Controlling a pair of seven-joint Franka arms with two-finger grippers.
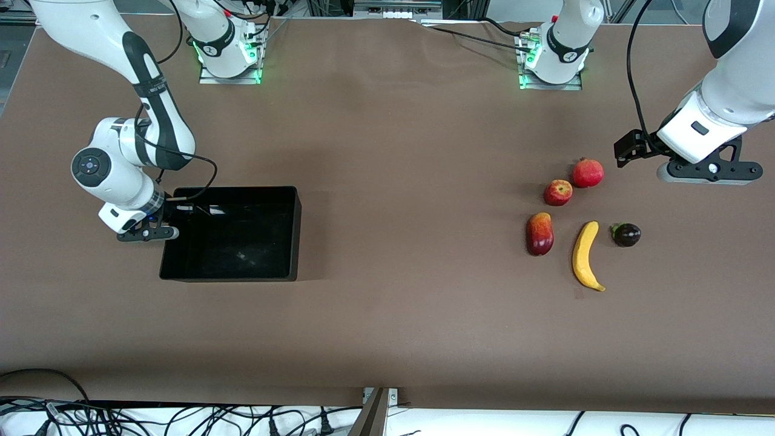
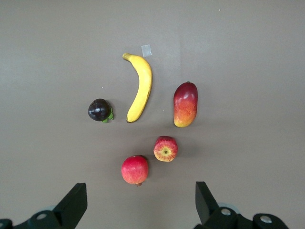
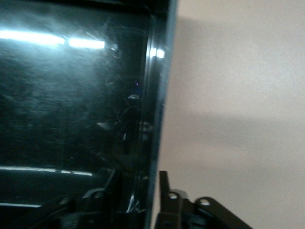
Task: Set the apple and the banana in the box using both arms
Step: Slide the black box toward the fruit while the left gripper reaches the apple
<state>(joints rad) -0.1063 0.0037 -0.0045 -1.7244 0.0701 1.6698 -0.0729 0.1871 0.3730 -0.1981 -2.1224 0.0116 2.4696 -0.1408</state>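
No legible txt or labels.

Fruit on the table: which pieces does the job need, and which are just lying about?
Needed: apple, banana, box.
Lying about: pomegranate, mango, dark purple fruit.

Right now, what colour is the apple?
Red with yellowish streaks around the stem dimple: the apple shows best in the left wrist view.
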